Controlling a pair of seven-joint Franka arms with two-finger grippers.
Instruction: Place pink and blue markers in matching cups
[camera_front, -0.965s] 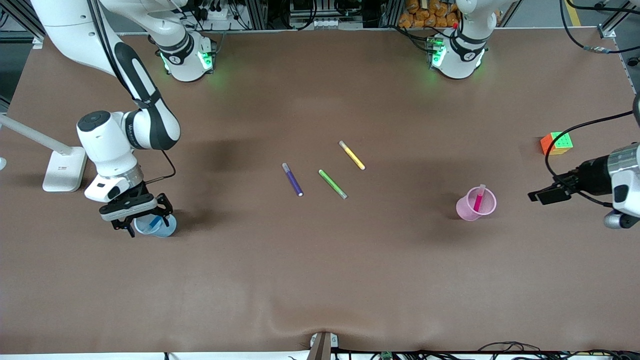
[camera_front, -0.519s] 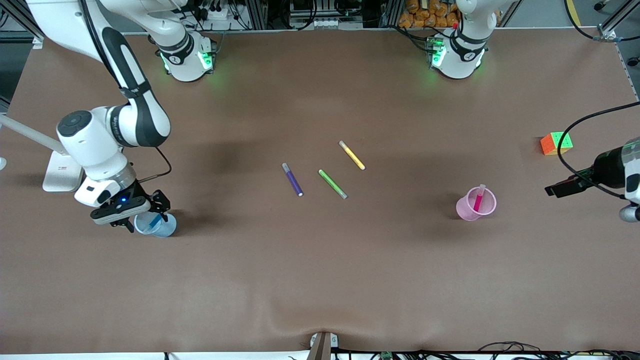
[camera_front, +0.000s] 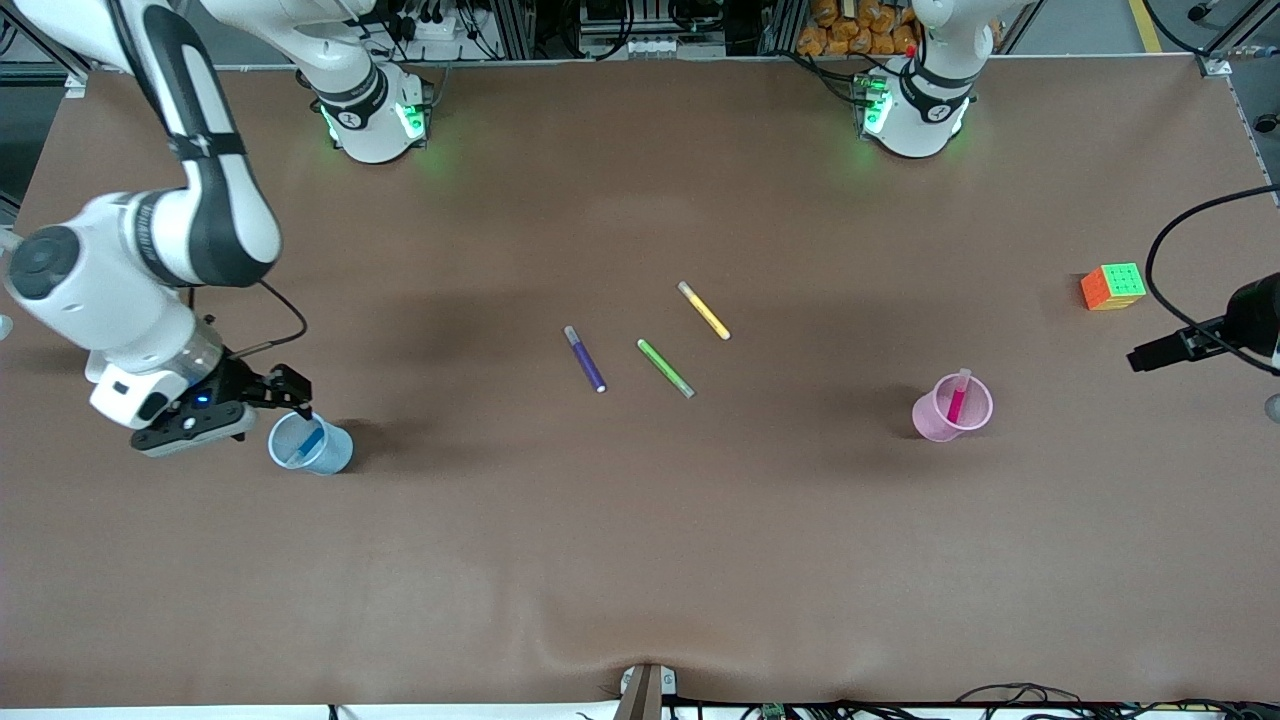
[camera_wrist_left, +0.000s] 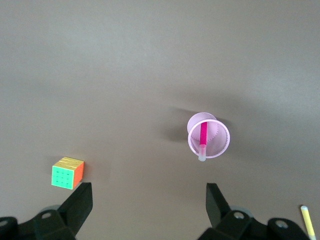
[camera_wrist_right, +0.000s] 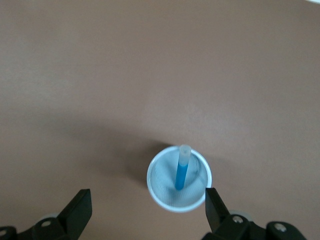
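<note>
cups: 2; blue cup (camera_front: 311, 445) at right arm's end, pink cup (camera_front: 952, 407) toward left arm's
markers: blue marker (camera_front: 310, 441) in blue cup, pink marker (camera_front: 957, 398) in pink cup
loose pens: 3 mid-surface, purple pen (camera_front: 585, 358), green pen (camera_front: 666, 368), yellow pen (camera_front: 704, 310)
cube (camera_front: 1112, 286): near left arm's end
right pincer (camera_wrist_right: 145, 212): apart, empty, just beside blue cup
left pincer (camera_wrist_left: 148, 202): apart, empty, probably clear of cup

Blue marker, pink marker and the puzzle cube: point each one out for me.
blue marker (camera_wrist_right: 180, 175): right wrist view, mid-shaft, inside the blue cup.
pink marker (camera_wrist_left: 203, 136): left wrist view, magenta shaft, inside the pink cup.
puzzle cube (camera_front: 1122, 280): front view, green top face.
</note>
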